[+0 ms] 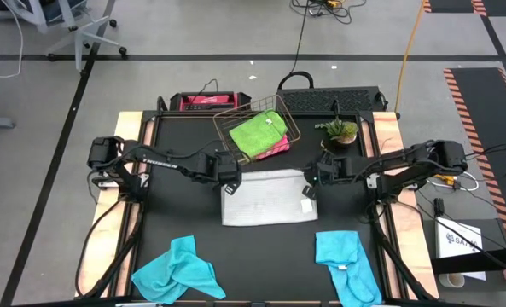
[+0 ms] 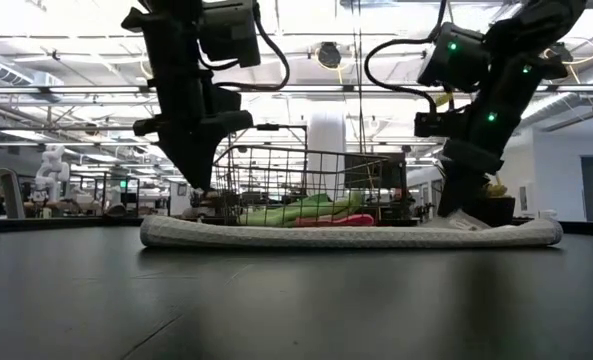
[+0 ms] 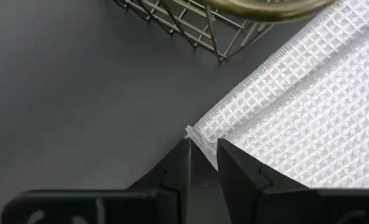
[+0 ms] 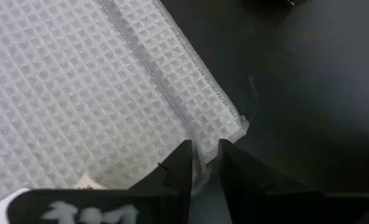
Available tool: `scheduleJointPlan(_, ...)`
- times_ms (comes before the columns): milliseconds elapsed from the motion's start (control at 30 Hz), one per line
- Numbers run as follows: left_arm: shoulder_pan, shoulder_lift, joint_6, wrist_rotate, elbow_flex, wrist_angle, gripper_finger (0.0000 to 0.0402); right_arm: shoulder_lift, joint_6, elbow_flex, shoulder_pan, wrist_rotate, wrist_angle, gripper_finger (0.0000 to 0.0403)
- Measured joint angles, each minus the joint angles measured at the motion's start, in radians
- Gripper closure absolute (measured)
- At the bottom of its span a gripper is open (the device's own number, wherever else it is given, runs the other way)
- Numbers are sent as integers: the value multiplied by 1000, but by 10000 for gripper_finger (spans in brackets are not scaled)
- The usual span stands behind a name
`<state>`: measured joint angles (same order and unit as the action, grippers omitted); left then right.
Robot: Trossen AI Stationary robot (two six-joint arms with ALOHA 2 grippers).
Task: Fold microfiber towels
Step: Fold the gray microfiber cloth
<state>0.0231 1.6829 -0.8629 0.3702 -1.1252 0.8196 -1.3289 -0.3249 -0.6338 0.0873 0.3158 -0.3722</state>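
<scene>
A light grey waffle-weave towel (image 1: 265, 198) lies folded flat in the middle of the black table, also seen in the low view (image 2: 346, 235). My left gripper (image 3: 203, 146) stands above its far left corner (image 3: 200, 138), pointing steeply down, with the fingers a little apart and clear of the corner. My right gripper (image 4: 203, 149) stands at the far right corner (image 4: 224, 127), with the corner in the gap. A lime green towel (image 1: 257, 132) and a pink towel (image 1: 280, 150) lie in the wire basket (image 1: 227, 128). Two turquoise towels (image 1: 176, 271) (image 1: 345, 260) lie crumpled near the front edge. My left gripper is above the towel's far left corner (image 3: 200, 138) with its fingertips parted, coming from above at a slant; the corner lies flat on the table, and the fingers do not touch it. My right gripper stands astride the far right corner (image 4: 224, 127), which is drawn up a little between the fingers.
The copper wire basket stands just beyond the grey towel, close to the left gripper. A small potted plant (image 1: 340, 130) sits behind the right gripper. A dark case (image 1: 329, 100) and a red device (image 1: 203, 102) line the far edge.
</scene>
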Motion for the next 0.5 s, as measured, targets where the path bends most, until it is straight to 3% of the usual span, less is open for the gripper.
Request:
scheduleJointPlan(233, -3, 0, 20, -2, 0, 0, 320, 0, 81, 0, 18, 0, -38, 318)
scheduleJointPlan(500, -40, 0, -1, -39, 0, 65, 320, 30, 59, -14, 42, 47, -230, 314)
